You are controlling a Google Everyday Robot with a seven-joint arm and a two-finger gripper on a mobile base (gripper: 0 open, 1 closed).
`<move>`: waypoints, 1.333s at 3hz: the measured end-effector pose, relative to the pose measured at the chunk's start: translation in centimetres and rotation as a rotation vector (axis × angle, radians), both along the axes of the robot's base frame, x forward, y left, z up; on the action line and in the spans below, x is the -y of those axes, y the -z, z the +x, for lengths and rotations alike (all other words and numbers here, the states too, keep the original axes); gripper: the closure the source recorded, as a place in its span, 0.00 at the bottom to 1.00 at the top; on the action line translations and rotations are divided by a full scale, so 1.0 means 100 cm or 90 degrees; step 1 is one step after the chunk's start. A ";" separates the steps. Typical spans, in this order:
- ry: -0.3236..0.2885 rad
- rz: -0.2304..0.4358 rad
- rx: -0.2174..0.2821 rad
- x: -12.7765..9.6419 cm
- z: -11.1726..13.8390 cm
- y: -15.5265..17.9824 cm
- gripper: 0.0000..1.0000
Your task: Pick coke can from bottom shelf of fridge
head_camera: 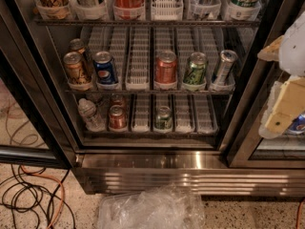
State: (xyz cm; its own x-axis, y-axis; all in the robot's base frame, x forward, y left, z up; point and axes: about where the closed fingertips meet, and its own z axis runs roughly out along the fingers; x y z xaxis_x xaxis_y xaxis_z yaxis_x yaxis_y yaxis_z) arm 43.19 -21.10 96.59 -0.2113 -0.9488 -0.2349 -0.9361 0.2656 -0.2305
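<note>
The fridge (147, 168) stands open in front of me, its steel base panel at the bottom. On the bottom shelf (190, 128), a small red coke can (117, 118) stands in the second lane from the left, with another red can (118, 100) behind it. A green can (163, 118) stands two lanes to its right and a clear plastic bottle (88, 114) to its left. My gripper (285, 104) is at the right edge of the view, outside the fridge and well right of and higher than the bottom shelf, nothing visibly in it.
The middle shelf holds several cans, including a blue one (105, 68), a larger orange-red one (166, 68) and a green one (195, 69). Crumpled clear plastic (150, 209) lies on the floor before the base. Orange and black cables (33, 194) lie at left.
</note>
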 end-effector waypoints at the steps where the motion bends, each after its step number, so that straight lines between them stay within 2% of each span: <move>1: 0.031 0.086 -0.032 -0.018 -0.017 0.042 0.00; 2: 0.068 0.210 -0.086 -0.063 -0.042 0.100 0.00; 3: 0.041 0.326 -0.158 -0.133 -0.065 0.155 0.00; 4: 0.039 0.372 -0.183 -0.159 -0.074 0.153 0.00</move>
State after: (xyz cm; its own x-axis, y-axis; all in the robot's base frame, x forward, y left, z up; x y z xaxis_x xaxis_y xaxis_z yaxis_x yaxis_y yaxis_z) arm 35.80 -5.24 81.32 -0.3929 -0.6665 -0.6336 -0.9178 0.3268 0.2255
